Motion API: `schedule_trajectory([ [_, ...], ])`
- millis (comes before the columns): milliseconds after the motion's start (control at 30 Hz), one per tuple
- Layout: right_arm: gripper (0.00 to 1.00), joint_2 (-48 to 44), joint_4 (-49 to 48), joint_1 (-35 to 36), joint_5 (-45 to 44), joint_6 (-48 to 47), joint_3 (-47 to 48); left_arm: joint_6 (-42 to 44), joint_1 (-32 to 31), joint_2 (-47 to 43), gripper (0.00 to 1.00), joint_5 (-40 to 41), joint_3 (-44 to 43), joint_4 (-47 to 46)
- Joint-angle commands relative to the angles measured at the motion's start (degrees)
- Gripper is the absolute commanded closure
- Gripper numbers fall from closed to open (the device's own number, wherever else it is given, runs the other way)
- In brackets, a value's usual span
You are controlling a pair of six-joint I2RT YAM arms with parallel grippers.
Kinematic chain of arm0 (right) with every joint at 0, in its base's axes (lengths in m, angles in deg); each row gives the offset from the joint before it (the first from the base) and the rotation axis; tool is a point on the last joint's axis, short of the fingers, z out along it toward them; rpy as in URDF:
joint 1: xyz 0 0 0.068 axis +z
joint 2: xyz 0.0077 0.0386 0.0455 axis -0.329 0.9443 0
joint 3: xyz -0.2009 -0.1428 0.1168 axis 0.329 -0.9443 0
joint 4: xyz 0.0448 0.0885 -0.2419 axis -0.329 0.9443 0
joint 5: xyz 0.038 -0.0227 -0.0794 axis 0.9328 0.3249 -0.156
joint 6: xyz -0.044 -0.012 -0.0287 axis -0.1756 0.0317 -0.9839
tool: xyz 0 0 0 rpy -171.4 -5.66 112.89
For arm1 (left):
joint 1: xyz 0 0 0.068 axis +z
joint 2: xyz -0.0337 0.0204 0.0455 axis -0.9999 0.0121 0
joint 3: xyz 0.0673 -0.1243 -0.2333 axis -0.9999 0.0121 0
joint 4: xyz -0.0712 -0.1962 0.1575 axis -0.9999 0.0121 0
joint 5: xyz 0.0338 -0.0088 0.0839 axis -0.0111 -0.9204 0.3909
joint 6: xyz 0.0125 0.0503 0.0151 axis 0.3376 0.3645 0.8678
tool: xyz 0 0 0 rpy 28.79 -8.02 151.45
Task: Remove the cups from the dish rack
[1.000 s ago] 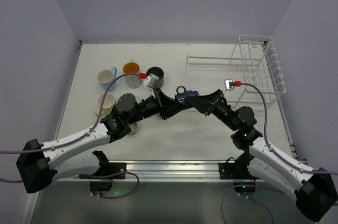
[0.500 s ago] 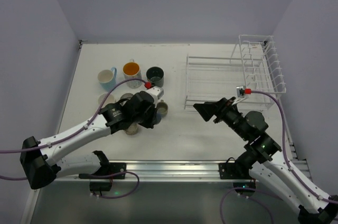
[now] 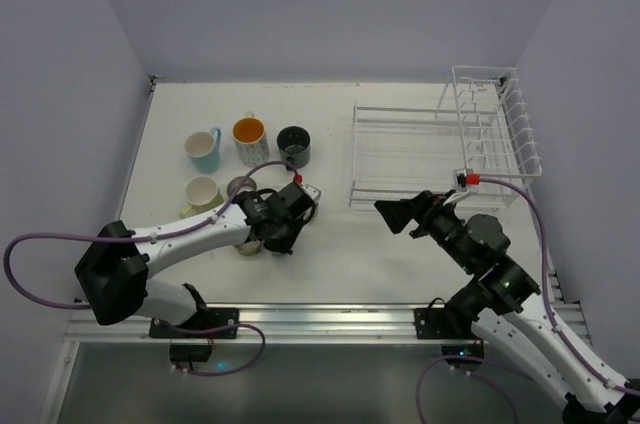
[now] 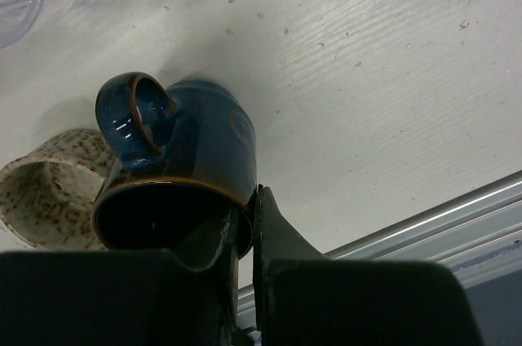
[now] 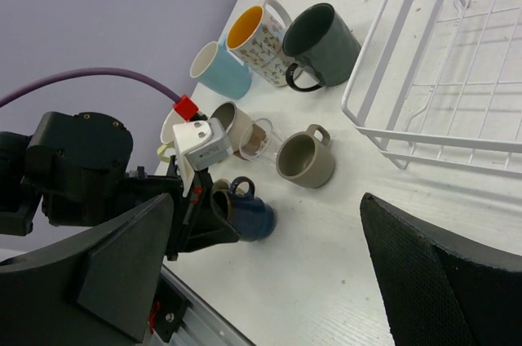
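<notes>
My left gripper [image 4: 245, 228] is shut on the rim of a navy mug [image 4: 200, 138], one finger inside and one outside. It holds the mug tilted, low over the table; I cannot tell if the base touches. The navy mug also shows in the right wrist view [image 5: 254, 217]. In the top view my left gripper [image 3: 288, 232] is beside the grouped cups. My right gripper [image 3: 400, 212] is open and empty, hovering in front of the white wire dish rack [image 3: 430, 144]. No cup shows in the rack.
Standing left of the rack are a light blue cup [image 3: 203, 149], a patterned mug with an orange inside [image 3: 249, 139], a black mug [image 3: 294, 144], a pale cup [image 3: 201, 194], a clear glass [image 5: 259, 140], a grey-beige mug [image 5: 306, 158] and a speckled cup [image 4: 49, 199]. The table's metal front rail [image 3: 330, 319] is close.
Both grippers met at the navy mug mid-table. The right let go and drew back. The left carried the mug left and down beside the other cups.
</notes>
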Motion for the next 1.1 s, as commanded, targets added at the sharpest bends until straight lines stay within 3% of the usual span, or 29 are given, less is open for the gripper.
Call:
schedule_trajectory([
  [0, 0.01, -1.2, 1.2, 0.1, -1.7, -1.6, 2.9, 3.0, 0.0, 1.1, 0.97, 0.3, -1.6, -1.7],
  [167, 0.01, -2.0, 1.8, 0.2, -2.4, -1.7, 3.4, 3.5, 0.0, 1.7, 0.71, 1.2, -2.7, -0.1],
  [200, 0.01, -2.1, 1.8, 0.2, -2.4, -1.6, 3.4, 3.3, 0.0, 1.2, 0.61, 1.7, -3.2, 0.2],
  [467, 0.01, -3.1, 4.7, 0.2, -3.6, -3.0, 7.3, 2.8, 0.0, -3.2, 0.30, 5.6, -7.4, 2.4],
  [567, 0.01, -4.1, 7.5, 0.1, -5.4, -4.7, 10.4, 2.9, 0.0, -6.7, 0.08, 9.2, -11.5, 3.0],
  [867, 0.01, -11.4, 17.1, 0.2, -15.9, -10.8, 24.1, 8.0, 0.0, -33.0, 0.00, 22.2, -20.2, -8.1],
  [1067, 0.01, -12.3, 20.4, 0.2, -21.2, -16.0, 33.7, 10.7, 0.0, -38.5, 0.00, 26.4, -28.7, -6.9],
])
